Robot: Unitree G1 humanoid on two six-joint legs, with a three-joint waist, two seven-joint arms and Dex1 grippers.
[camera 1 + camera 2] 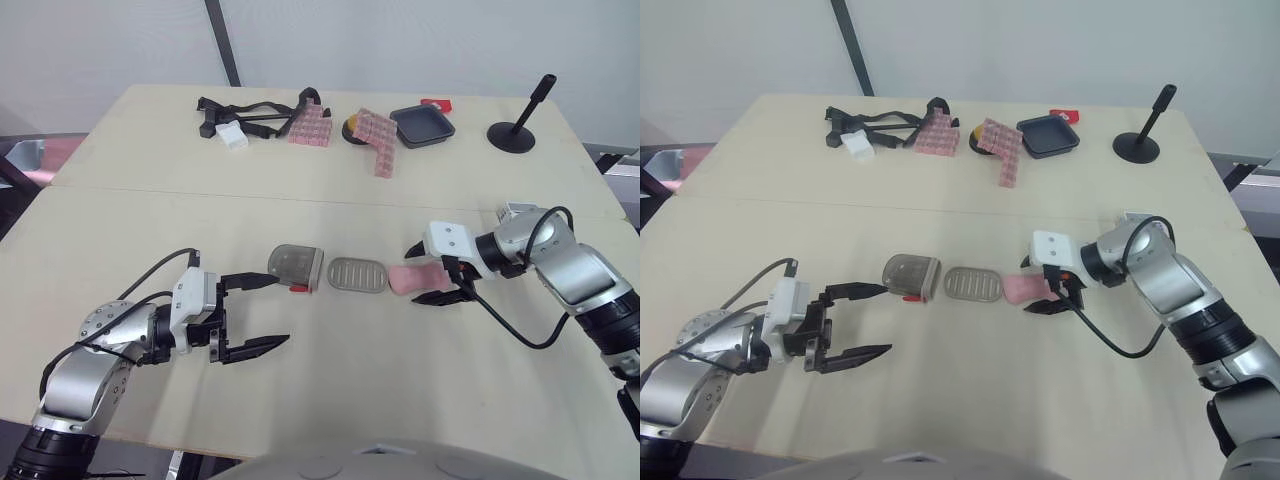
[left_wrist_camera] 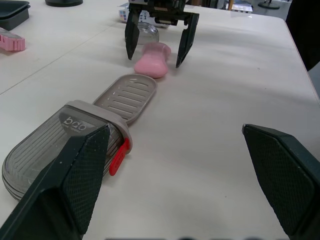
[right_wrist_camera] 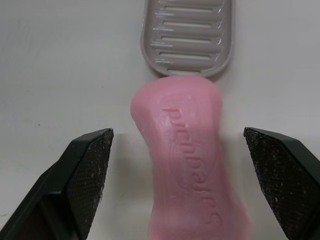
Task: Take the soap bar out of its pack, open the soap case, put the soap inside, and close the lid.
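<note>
Left eye view | beige table (image 1: 330,200), white wall (image 1: 400,40) behind | left gripper (image 1: 280,310) apart | right gripper (image 1: 411,275) apart

Pale bench (image 1: 940,205), clear soap case (image 1: 908,276) lying beside its ribbed tray (image 1: 974,284), pink soap bar (image 1: 1016,290) at tray's other end, right end effector (image 1: 1038,288) spread astride soap, left end effector (image 1: 883,320) gaping near case.

Smooth waxy soap (image 3: 187,150), ribbed matt plastic tray (image 3: 187,32)

Ranged along the far edge of the tabletop (image 1: 330,400): tangled black straps (image 1: 250,112) beside a white block (image 1: 232,136), pink cube clusters (image 1: 310,128), a dark square tray (image 1: 423,125), a black stand (image 1: 512,135) with tilted rod.
</note>
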